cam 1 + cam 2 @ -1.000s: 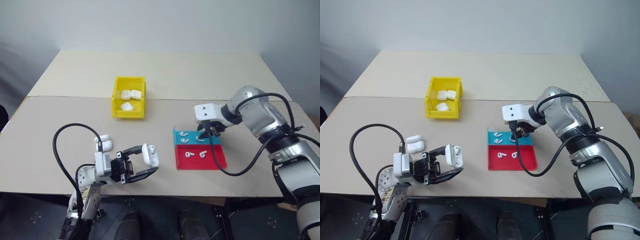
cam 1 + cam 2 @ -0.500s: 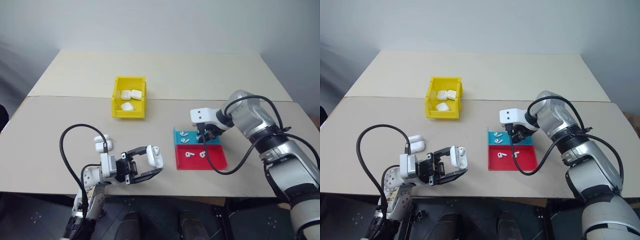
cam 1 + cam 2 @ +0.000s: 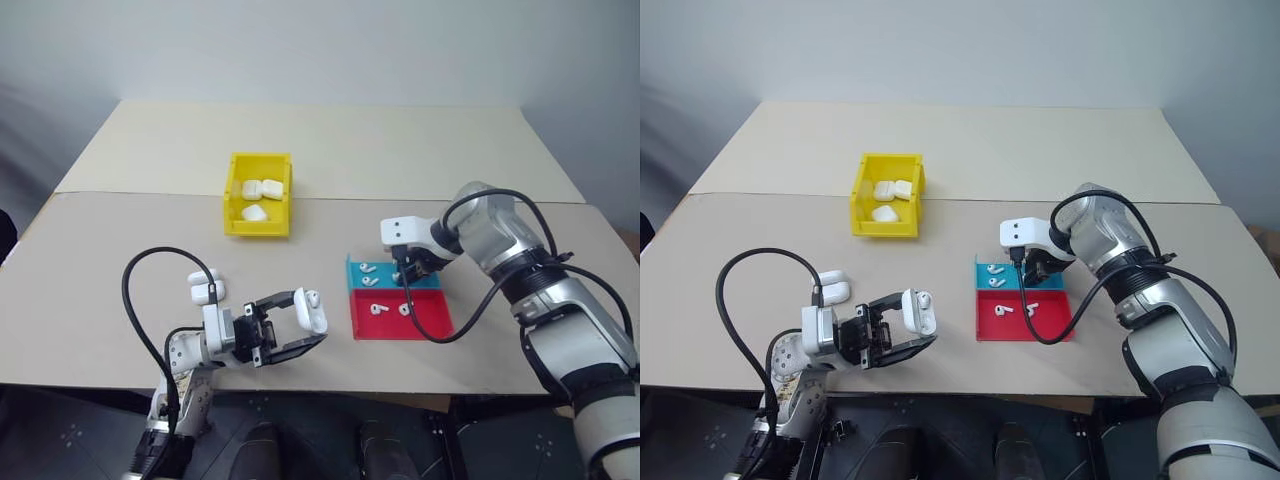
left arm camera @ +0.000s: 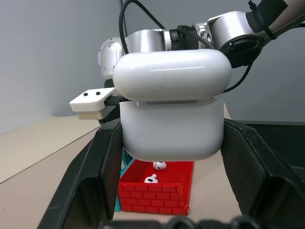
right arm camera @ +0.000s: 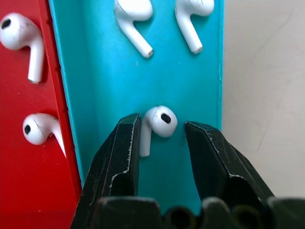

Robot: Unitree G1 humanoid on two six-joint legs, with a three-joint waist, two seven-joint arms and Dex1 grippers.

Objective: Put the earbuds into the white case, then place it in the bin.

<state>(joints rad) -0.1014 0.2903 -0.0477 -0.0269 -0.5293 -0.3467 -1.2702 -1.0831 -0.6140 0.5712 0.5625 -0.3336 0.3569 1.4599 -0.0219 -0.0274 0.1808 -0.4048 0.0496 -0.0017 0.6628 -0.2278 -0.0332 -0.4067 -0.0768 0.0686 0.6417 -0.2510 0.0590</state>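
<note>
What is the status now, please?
Left pincer shut on white case, lid up. Right pincer open, straddling one earbud on teal tray. Bin holds three cases. Nothing blocking.

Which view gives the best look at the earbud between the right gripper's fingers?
The right wrist view: the earbud lies on the teal tray between the open right gripper, head and stem plain. In both eye views the gripper hides it. The left wrist view catches just that tray's edge.
</note>
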